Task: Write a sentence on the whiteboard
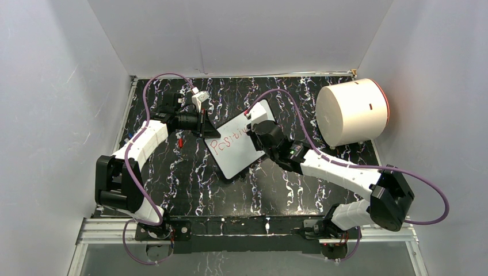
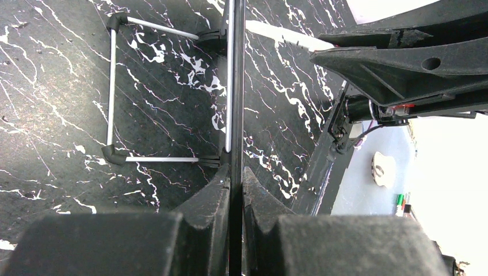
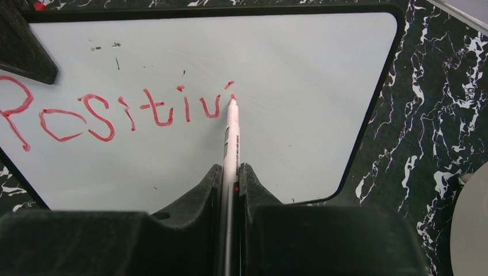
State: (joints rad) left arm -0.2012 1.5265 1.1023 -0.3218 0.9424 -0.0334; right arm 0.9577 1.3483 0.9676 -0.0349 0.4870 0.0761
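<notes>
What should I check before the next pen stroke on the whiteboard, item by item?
1. Grip of the right pincer on the marker: ok.
2. Marker tip on the whiteboard, just past the last red stroke: ok.
3. The left pincer shut on the board's edge, steadying it: ok.
4. The sentence finished: not ok, only "Positiv" plus a started stroke.
5. Bare board to the right for more letters: ok.
6. Ink left in the tip: cannot tell.

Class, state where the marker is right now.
Right wrist view: the marker is clamped in the right fingers, tip on the whiteboard at the red writing's end.
</notes>
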